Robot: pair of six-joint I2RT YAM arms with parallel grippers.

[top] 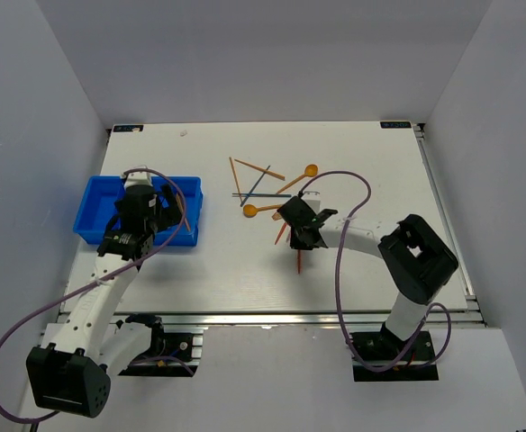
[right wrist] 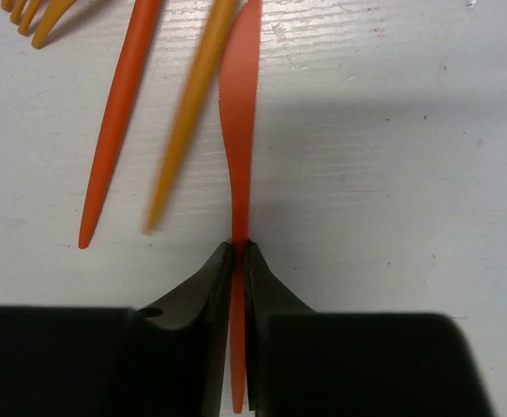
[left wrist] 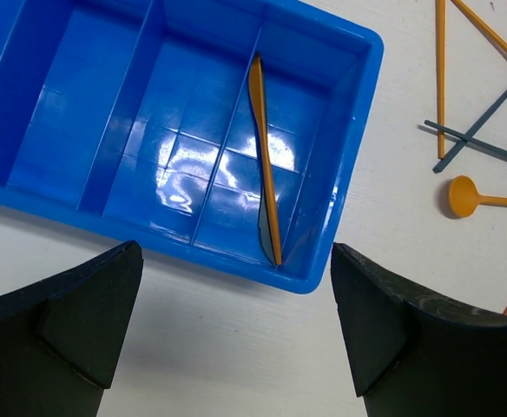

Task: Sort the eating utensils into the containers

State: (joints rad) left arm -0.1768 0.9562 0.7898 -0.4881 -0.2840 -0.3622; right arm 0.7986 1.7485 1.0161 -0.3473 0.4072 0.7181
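Gripping: my right gripper point(right wrist: 238, 259) has its jaws pinched tight on the middle of a red knife point(right wrist: 240, 130).
Knife axis: it runs straight out ahead of the fingers, in line with them. In the overhead view a red end shows below the gripper, pointing toward the near edge of the table point(top: 245, 288).
Knife shape: thin, flat, smooth plastic, waisted in the middle.
Neighbours: just left of it I see one red-orange stick point(right wrist: 119, 113) and one orange stick point(right wrist: 188, 113), both with their tips toward the gripper, the second blurred. The tines of an orange fork point(right wrist: 36, 16) show at the corner.
Other arm: my left gripper point(left wrist: 236, 295) hangs with its jaws wide apart, holding nothing, at the near rim of the blue bin point(left wrist: 358, 130).
Bin: glossy plastic with narrow compartments side by side. One orange knife point(left wrist: 265, 165) lies lengthwise in the end compartment nearest the pile.
Pile count: two orange spoons point(top: 311, 169) and two dark blue sticks point(left wrist: 475, 139), the sticks crossed.
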